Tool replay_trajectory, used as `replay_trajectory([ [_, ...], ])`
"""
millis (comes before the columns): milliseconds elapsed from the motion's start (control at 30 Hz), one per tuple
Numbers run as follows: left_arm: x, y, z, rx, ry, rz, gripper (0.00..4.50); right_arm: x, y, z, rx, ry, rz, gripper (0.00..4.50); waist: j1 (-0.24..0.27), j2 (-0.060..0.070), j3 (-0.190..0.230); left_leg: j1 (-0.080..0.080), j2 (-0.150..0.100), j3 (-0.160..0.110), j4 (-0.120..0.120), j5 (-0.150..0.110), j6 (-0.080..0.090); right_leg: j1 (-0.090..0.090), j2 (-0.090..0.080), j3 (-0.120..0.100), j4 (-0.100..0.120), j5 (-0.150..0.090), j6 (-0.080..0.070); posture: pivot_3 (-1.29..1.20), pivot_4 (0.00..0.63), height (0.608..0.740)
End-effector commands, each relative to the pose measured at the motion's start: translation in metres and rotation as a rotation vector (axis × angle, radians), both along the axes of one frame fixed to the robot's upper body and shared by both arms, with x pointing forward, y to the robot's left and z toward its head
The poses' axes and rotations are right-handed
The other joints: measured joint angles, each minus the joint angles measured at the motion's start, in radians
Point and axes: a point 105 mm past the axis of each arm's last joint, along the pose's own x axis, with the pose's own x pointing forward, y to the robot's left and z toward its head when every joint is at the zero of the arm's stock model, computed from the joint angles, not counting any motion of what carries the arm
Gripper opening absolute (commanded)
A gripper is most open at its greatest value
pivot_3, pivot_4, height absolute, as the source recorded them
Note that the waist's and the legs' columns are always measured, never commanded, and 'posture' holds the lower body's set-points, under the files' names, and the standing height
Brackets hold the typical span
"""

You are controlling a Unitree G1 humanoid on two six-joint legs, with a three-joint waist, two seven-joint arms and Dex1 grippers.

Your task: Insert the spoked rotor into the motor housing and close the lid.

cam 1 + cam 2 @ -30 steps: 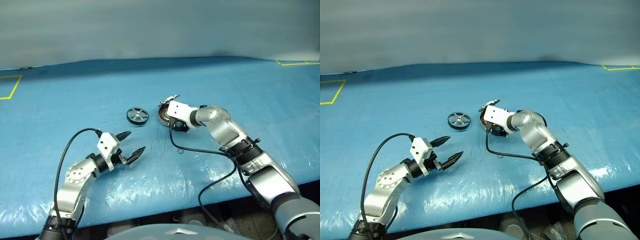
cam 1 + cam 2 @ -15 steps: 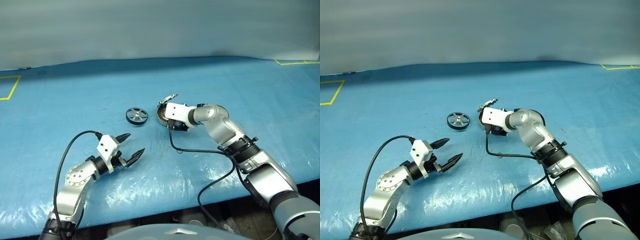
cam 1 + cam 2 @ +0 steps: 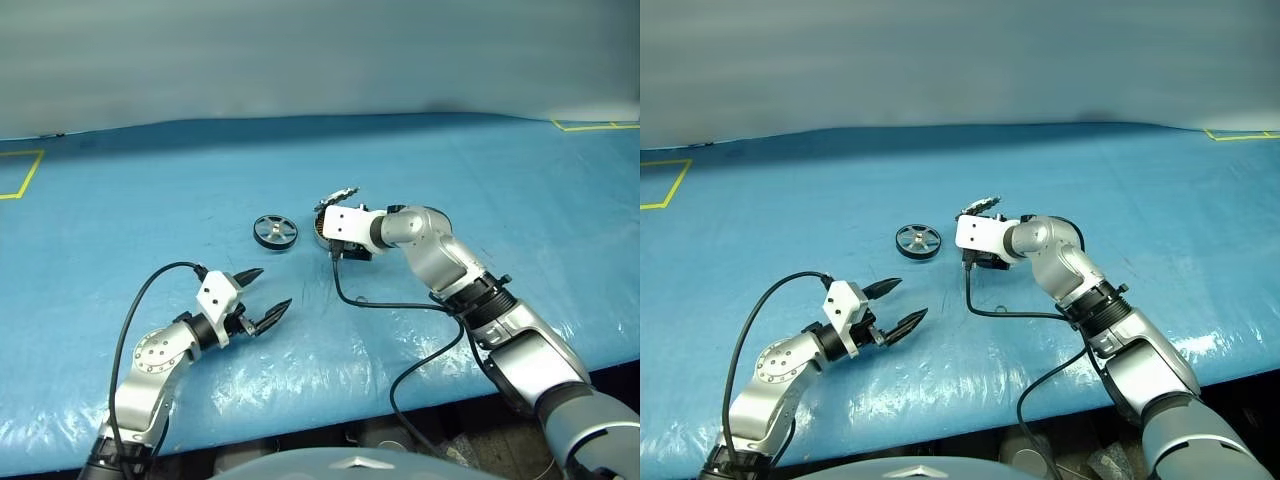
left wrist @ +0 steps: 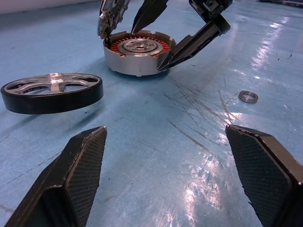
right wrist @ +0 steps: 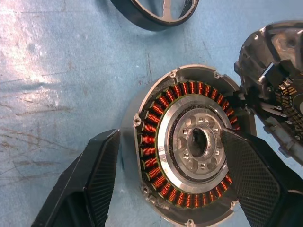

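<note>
**Right arm edges over the cup**

The right end effector (image 4: 163, 40), fingers apart, has crept left over the motor housing (image 5: 189, 144). The left end effector (image 3: 262, 293) stays open, empty. The rotor (image 3: 275, 231) lies on the worktop (image 3: 450, 160) nearby (not in yet).

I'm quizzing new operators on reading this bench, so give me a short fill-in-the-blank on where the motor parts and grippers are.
1. The spoked rotor lies on the blue ____.
2. The ring of windings inside the motor housing is coloured ____.
3. The right gripper hangs over the motor ____.
4. The fingers of the left gripper are spread ____.

Missing words: table; copper; housing; open
</note>
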Motion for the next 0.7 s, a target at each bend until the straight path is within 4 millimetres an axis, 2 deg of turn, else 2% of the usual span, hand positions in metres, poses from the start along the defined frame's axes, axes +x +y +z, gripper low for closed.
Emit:
replay_trajectory([
  [33,0.0,-0.005,0.01,-0.004,-0.049,-0.019,4.23,-0.001,-0.001,-0.003,0.011,0.025,-0.012,3.54,0.0,0.0,0.0,0.0,0.0,0.0,0.0,0.0,0.0,0.0,0.0,0.0,0.0,0.0,0.0,0.0,0.15,0.74],
  [267,0.0,-0.005,0.008,0.0,-0.051,-0.016,4.23,-0.003,-0.004,-0.01,-0.008,0.042,-0.01,3.54,0.0,0.0,0.0,0.0,0.0,0.0,0.0,0.0,0.0,0.0,0.0,0.0,0.0,0.0,0.0,0.0,0.15,0.74],
  [367,0.002,-0.004,0.01,-0.013,-0.056,-0.004,4.28,-0.005,0.001,-0.01,-0.014,0.038,0.015,2.92,0.0,0.0,0.0,0.0,0.0,0.0,0.0,0.0,0.0,0.0,0.0,0.0,0.0,0.0,0.0,0.0,0.15,0.74],
  [467,0.002,-0.005,0.009,-0.008,-0.056,-0.008,4.28,-0.005,0.001,-0.013,-0.03,0.048,0.015,1.99,0.0,0.0,0.0,0.0,0.0,0.0,0.0,0.0,0.0,0.0,0.0,0.0,0.0,0.0,0.0,0.0,0.15,0.74],
  [600,0.002,-0.007,0.009,-0.009,-0.056,-0.015,4.28,-0.012,0.004,-0.019,-0.058,0.078,0.045,1.98,0.0,0.0,0.0,0.0,0.0,0.0,0.0,0.0,0.0,0.0,0.0,0.0,0.0,0.0,0.0,0.0,0.15,0.74],
  [700,0.002,-0.007,0.01,-0.013,-0.056,-0.017,4.28,-0.017,0.012,-0.013,-0.009,0.107,0.037,1.98,0.0,0.0,0.0,0.0,0.0,0.0,0.0,0.0,0.0,0.0,0.0,0.0,0.0,0.0,0.0,0.0,0.15,0.74],
])
